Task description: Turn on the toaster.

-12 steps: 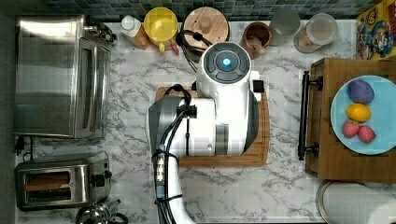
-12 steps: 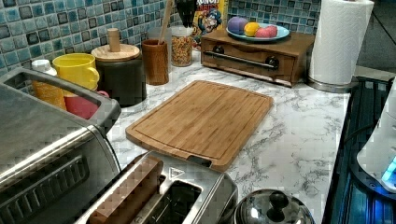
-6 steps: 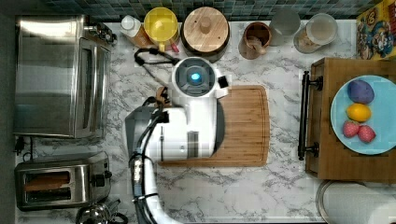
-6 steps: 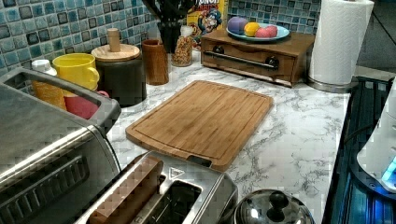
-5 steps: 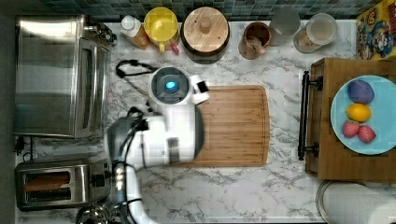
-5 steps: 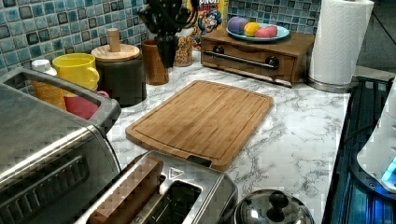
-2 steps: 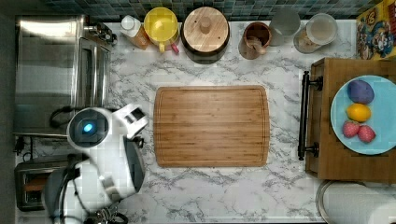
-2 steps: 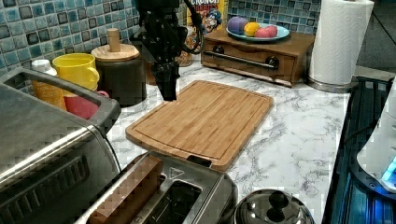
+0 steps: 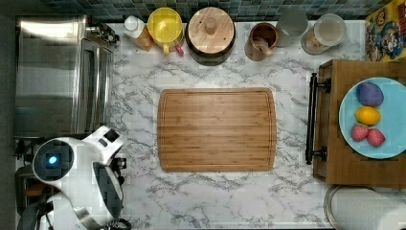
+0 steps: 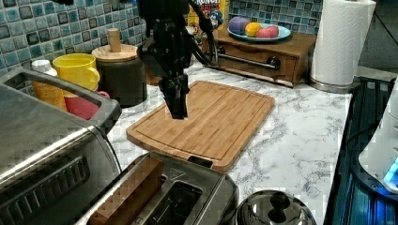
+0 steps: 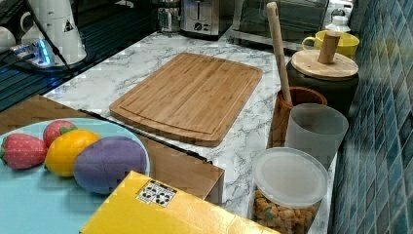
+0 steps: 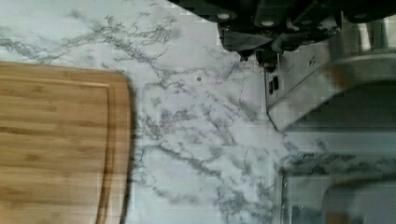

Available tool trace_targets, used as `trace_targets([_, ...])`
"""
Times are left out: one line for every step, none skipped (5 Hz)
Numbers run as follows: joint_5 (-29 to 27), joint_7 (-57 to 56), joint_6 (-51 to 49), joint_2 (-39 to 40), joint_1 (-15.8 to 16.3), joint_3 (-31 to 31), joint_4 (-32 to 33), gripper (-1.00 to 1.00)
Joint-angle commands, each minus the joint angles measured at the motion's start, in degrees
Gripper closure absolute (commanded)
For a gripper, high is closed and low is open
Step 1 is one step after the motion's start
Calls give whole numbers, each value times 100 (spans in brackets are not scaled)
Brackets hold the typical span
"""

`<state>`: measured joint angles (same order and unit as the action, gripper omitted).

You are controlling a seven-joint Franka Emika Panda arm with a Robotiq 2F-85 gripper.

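The big toaster oven (image 9: 62, 76) fills the top view's left side of the marble surface (image 9: 210, 201), the little toaster (image 10: 173, 199) sits tucked just beside it near the surface's edge, and the arm's gripper (image 10: 177, 101) hangs pointing down over the marble left of the cutting board (image 10: 206, 119), jaws seemingly pressed together, well short of the lever.

Bright even indoor light, soft shadows, blocky compression, blurred wrist view edges

Arm (image 9: 72, 177) bent low, claw (image 10: 177, 101) pointing straight down, fingers together
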<state>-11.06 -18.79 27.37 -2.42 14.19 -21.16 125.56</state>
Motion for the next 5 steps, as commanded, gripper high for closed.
trace_targets([-874, -712, 121, -413, 428, -247, 541, 100])
trace_targets([-720, -716, 32, -208, 369, -355, 426, 100])
trace_targets([-583, -680, 147, -99, 344, -456, 455, 100])
trace_targets([-453, -566, 353, -44, 325, -452, 556, 100])
trace_targets([-373, -457, 449, 195, 236, -431, 511, 100])
